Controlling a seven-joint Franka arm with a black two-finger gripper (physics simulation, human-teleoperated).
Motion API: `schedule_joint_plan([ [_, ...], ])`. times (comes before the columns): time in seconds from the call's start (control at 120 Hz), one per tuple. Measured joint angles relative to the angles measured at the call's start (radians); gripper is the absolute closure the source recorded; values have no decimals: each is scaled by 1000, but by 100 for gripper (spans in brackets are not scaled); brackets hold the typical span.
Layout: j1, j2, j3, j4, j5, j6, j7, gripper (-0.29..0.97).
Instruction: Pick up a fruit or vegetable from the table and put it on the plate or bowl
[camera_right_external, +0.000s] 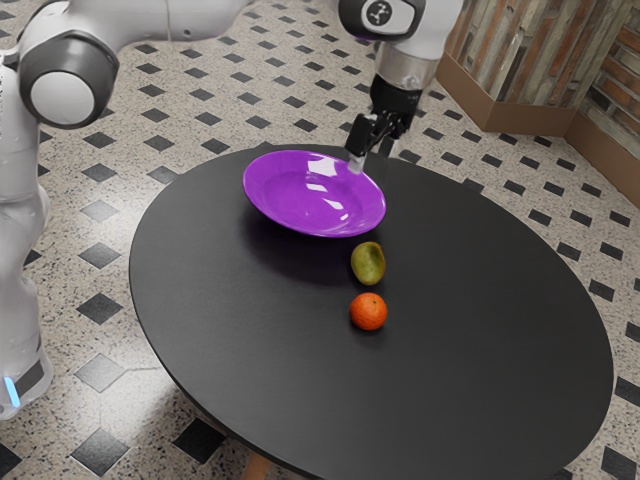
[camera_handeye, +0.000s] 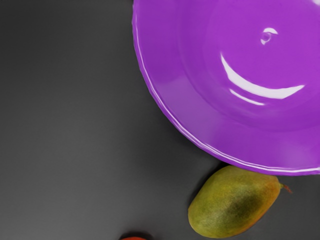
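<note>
A round black surface (camera_right_external: 480, 380) stands on a pale floor tiled with dark diamonds. A glossy purple plate (camera_right_external: 300, 190) sits toward its far edge. A green-yellow mango (camera_right_external: 368, 262) lies just beside the plate's near rim, and a round orange (camera_right_external: 368, 311) lies near the surface's middle. The black pincer (camera_right_external: 368, 150) hangs over the plate's far rim, its jaws apart and empty. No fruit is picked yet. The next move likely calls for crossing the plate and lowering astride the mango.

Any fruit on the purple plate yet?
No: the purple plate holds nothing, and the mango and orange both sit on the black table beside it.
</note>
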Motion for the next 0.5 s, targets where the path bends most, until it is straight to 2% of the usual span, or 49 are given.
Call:
schedule_joint_plan([
  [0.183, 5, 17, -6, 2, 8, 3, -48, 0],
  [0.317, -48, 39, -18, 4, 8, 14, -70, 0],
  [0.5, -43, 186, -34, 63, 2, 61, -28, 0],
])
